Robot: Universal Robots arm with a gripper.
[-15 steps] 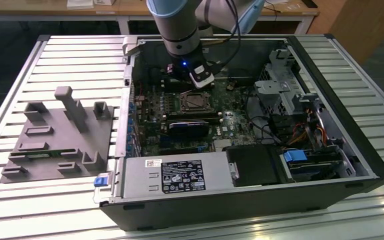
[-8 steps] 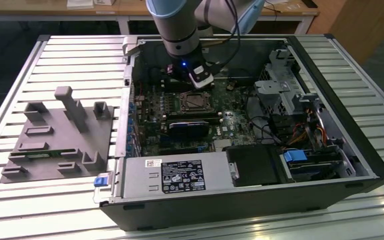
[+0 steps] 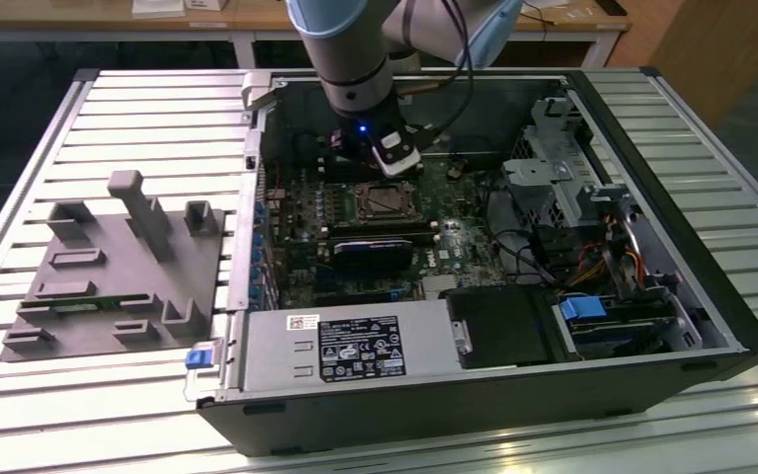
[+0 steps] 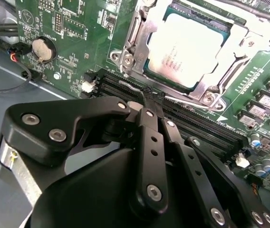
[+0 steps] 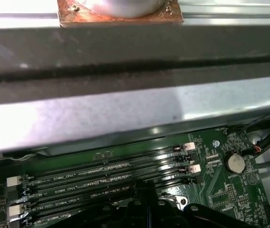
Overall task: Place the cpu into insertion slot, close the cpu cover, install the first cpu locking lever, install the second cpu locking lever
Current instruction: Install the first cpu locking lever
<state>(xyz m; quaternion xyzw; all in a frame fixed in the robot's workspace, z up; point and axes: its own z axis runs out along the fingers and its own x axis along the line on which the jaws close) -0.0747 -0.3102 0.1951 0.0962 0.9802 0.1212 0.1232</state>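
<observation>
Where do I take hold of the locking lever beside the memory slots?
Probably the bent end of the locking lever near the gripper, pinched across the wire from above: its straight run lies low between the cpu cover and the memory slots.

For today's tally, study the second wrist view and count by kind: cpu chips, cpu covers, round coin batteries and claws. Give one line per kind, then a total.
cpu: 1
cpu cover: 1
round coin battery: 1
claw: 1
Total: 4
</observation>
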